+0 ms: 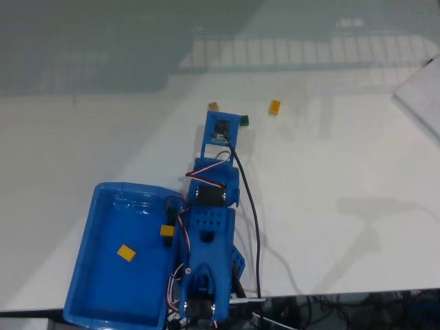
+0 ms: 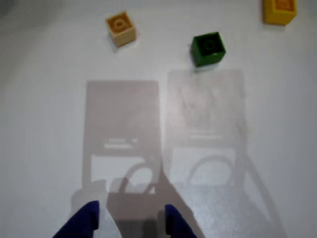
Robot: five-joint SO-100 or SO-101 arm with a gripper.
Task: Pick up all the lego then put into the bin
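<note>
Three lego bricks lie on the white table: a tan one [image 1: 213,106] [image 2: 120,28], a dark green one [image 1: 244,121] [image 2: 208,48] and a yellow one [image 1: 274,106] [image 2: 280,11]. My gripper [image 1: 223,120] [image 2: 130,224] hovers just short of them, open, with nothing between its blue fingertips [image 2: 88,220]. In the wrist view the tan and green bricks sit ahead of the fingers and the yellow one is at the top right corner. The blue bin [image 1: 89,240] stands at the lower left beside the arm's base, with a yellow brick [image 1: 126,252] inside and another yellow piece [image 1: 167,230] by its right wall.
The blue arm [image 1: 210,227] stretches from the table's front edge toward the bricks, with a black cable [image 1: 254,220] trailing along its right side. A pale flat object [image 1: 423,93] lies at the far right edge. Open white table spreads to the right of the arm.
</note>
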